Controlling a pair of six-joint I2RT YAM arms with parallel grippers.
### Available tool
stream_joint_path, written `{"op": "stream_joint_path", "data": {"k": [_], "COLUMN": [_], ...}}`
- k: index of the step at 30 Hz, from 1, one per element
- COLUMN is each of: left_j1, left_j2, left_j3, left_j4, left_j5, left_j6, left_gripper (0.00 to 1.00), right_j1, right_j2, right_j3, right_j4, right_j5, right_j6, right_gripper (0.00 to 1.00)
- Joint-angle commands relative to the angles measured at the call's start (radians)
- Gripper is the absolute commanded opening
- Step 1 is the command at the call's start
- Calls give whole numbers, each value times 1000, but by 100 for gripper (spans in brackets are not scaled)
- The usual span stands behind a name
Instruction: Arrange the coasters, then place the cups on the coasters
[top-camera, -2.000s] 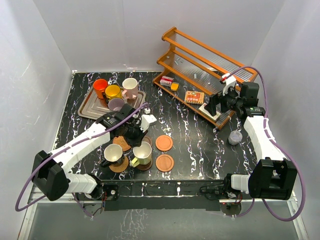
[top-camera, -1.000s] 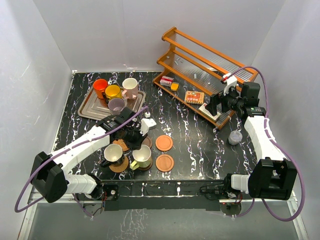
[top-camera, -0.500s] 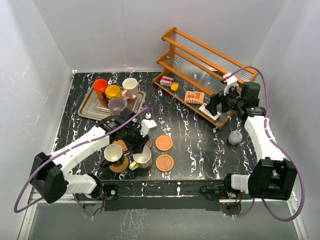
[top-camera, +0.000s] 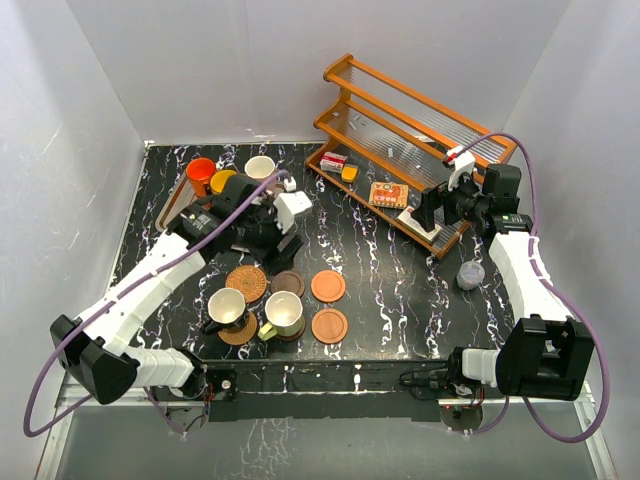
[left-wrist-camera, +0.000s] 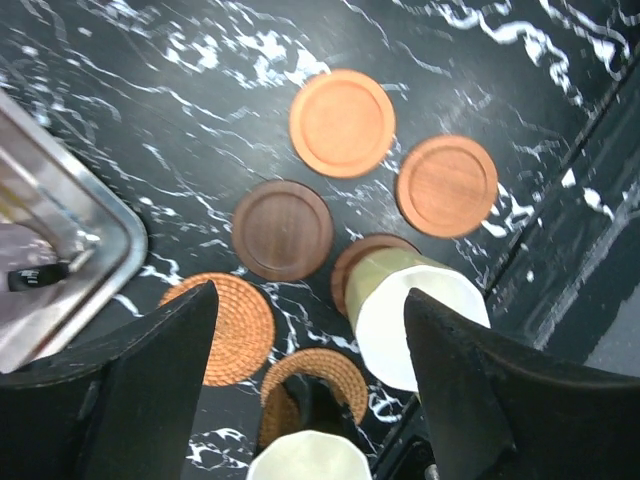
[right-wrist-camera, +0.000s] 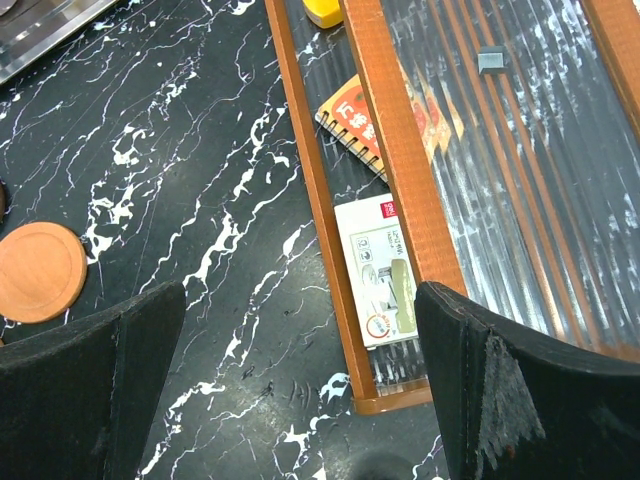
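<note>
**Top external view: two cups seated, four coasters waiting**

All six coasters are laid out ahead of the left arm. The black cup (top-camera: 228, 308) sits on a woven coaster (top-camera: 240, 333). The pale green cup (top-camera: 284, 313) sits on a dark one. Four are bare: the second woven coaster (top-camera: 246, 282), the dark coaster (top-camera: 288, 283) and two orange coasters (top-camera: 328, 286).

Your left gripper (left-wrist-camera: 310, 298) hangs above them by the tray (left-wrist-camera: 100, 205), spread wide and holding nothing. The right gripper (right-wrist-camera: 300, 295) is also wide open and empty, idling over the wooden rack (top-camera: 400, 120).

The step in hand looks like fetching the next cup. The orange cup (top-camera: 201, 172), yellow cup (top-camera: 222, 180) and cream cup (top-camera: 260, 167) wait at the tray, and a lilac cup (left-wrist-camera: 15, 250) barely shows. You'd need to drop onto one rim cleanly, since the cups stand close together, then carry it to a bare coaster.

The desk (top-camera: 400, 290) is black marble-look with white veins, boxed in by plain white walls. A small grey cup (top-camera: 470, 273) stands by the right arm.
</note>
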Motion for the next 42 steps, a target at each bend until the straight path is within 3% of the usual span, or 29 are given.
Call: {"op": "stream_joint_path", "data": {"k": [1,7,20,26,32,42], "left_j1": [67,162,489,569,578,576], "left_j2": [54,95,391,626,830,1036], "left_j3": [115,197,458,647,847,1008], "left_j4": [-26,77,236,250,226,156], "left_j5": [-44,-146,-52,12,23,62], "left_j6": [-20,-38,-83,-147,-172,-172], "left_gripper": [77,94,96,82,69,53], "right_j1": [-7,-7,-6,-7,-6,-6], "right_j2": [-16,-26,-35,-32,-35,-38], "right_j3": [0,2,3,0,-3,-9], "right_j4": [64,61,58,60,63,69], "right_j5": [-22,-34,-42,-49,-52,-63], "right_j6": [-9,-7,-7,-7,-7,-3], "right_gripper": [98,98,99,98,98,98]}}
